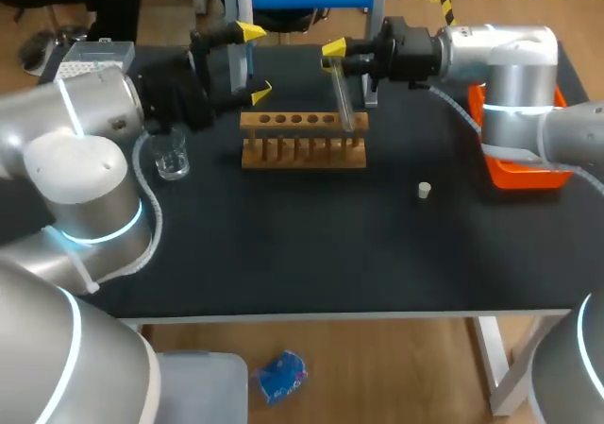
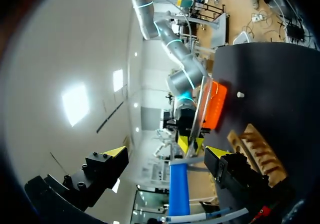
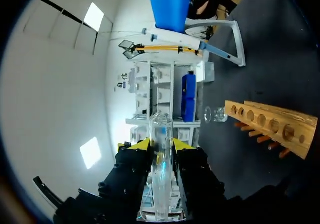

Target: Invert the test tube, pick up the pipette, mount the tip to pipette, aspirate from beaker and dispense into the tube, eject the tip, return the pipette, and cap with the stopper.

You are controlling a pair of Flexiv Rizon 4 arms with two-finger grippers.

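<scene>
Left arm [image 1: 85, 141] folded, left fingers [image 1: 249, 32] spread | right fingers [image 1: 332, 47] clamp test tube [image 1: 342, 98]

Bright, even overhead light; ceiling panels [image 2: 76, 103] glare; faint shadows on black table [image 1: 311, 254].

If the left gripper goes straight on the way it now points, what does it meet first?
Most likely the test tube held by the right gripper. In the left wrist view it lies straight ahead of the open left gripper, though depth is unclear.

Orange tray [image 1: 525, 175] half hidden behind right arm [image 1: 505, 60]
</scene>
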